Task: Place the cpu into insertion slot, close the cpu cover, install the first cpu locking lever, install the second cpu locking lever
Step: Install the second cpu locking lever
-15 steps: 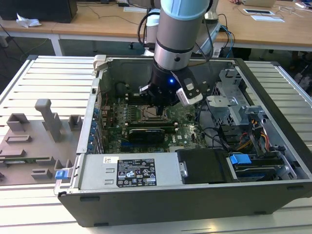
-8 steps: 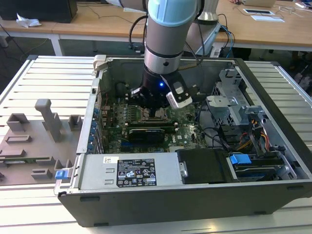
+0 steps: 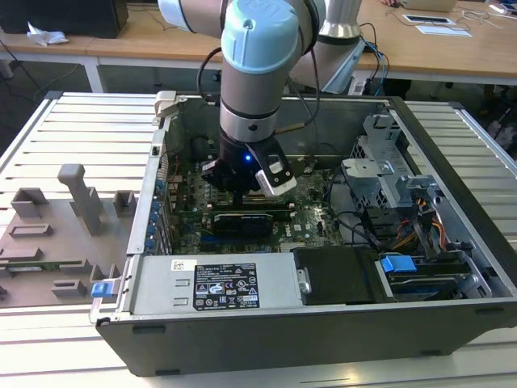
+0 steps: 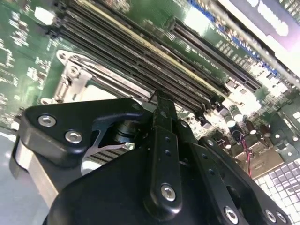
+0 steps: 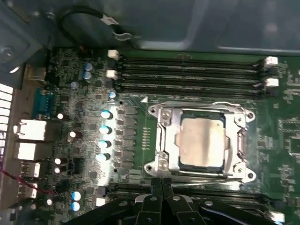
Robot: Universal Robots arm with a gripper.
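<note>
In the first wrist view the cpu (image 5: pixel 200 142) lies flat in the insertion slot (image 5: pixel 248 176), its dull silver top showing through the window of the cpu cover (image 5: pixel 168 140). The cover lies down over it. My gripper (image 5: pixel 162 182) is shut with nothing between its fingers, and its tips sit just off the socket's edge, beside a thin metal bar (image 5: pixel 201 174) running along that side. The second wrist view has the gripper (image 4: pixel 161 96) close over the board, a corner of the socket frame (image 4: pixel 70 79) beyond it. In the exterior view the gripper (image 3: pixel 236 192) reaches down into the open computer case.
Long black memory slots (image 5: pixel 187 70) run on both sides of the socket. A black card (image 3: pixel 242 220), the power supply (image 3: pixel 218 283), drive cages (image 3: pixel 380 174) and cables crowd the case (image 3: pixel 266 339). A grey fixture board (image 3: pixel 56 234) lies on the exterior view's left.
</note>
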